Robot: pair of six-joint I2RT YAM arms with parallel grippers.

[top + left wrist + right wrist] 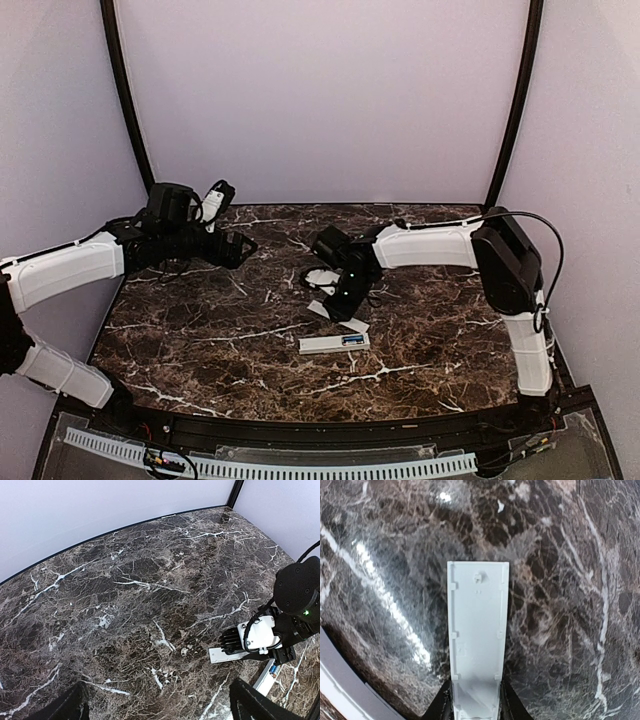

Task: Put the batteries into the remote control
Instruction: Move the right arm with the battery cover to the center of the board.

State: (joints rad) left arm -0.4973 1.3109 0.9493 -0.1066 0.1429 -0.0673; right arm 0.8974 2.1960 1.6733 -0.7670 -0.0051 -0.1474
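The white remote control (334,344) lies on the marble near the front middle, with a blue battery (352,340) showing in its right end. Just behind it, my right gripper (341,303) points down over the thin white cover strip (322,310). In the right wrist view the cover strip (477,625) runs away from me between the two dark fingers (441,704), which press on both of its long edges. My left gripper (236,249) hovers open at the back left, holding nothing. From its wrist view I see the cover strip (224,655) and a bit of blue battery (272,669).
The dark marble table (200,330) ends in a black curved rim at the front. Pale walls and two black posts close off the back. A perforated white rail (270,465) runs below the front edge.
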